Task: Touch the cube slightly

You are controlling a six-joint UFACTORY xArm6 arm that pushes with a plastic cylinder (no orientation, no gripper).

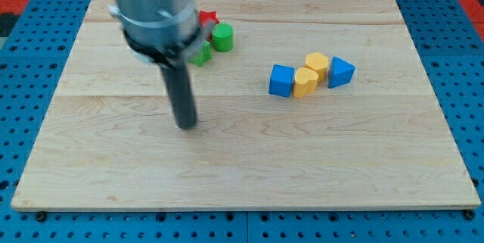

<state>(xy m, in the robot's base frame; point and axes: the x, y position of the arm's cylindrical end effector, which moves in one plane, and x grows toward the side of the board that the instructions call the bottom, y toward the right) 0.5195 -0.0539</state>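
A blue cube (281,80) lies right of the board's middle, at the left end of a short row of blocks. A yellow block (305,82) touches its right side, another yellow block (318,64) sits just above that, and a blue wedge-like block (341,71) ends the row. My tip (186,125) is moving just over the board well to the left of the blue cube and a little lower, apart from every block.
A green cylinder (222,37), a second green block (201,54) and a red star block (208,20) sit near the view's top, partly hidden behind the arm's grey body (151,4). The wooden board (242,167) lies on a blue pegboard.
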